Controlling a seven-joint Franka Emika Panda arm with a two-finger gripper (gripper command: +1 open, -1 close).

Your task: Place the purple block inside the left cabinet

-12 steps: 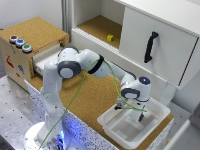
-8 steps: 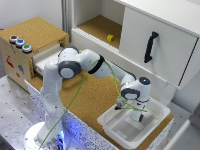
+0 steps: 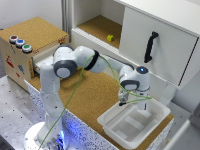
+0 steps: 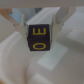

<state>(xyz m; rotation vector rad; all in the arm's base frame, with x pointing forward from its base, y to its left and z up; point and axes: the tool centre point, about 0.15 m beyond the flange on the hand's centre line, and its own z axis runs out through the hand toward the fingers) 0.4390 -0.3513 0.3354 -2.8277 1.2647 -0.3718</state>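
Observation:
The purple block [image 4: 40, 38], a dark cube with yellow letters, sits between the two fingers of my gripper [image 4: 40, 29] in the wrist view, and the fingers press its sides. In the exterior view my gripper [image 3: 131, 103] hangs over the far edge of a white tray [image 3: 157, 116] on the exterior view's right; the block is too small to make out there. The left cabinet [image 3: 98, 26], a doorless compartment with a cork floor, lies further back and to the exterior view's left of the gripper. The block does not touch the tray floor.
A small yellow object [image 3: 110, 38] lies on the left cabinet's floor. A white door with a black handle [image 3: 150, 47] closes the compartment beside it. A cork-topped drawer box [image 3: 31, 46] with coloured buttons stands at the exterior view's left, its drawer partly out.

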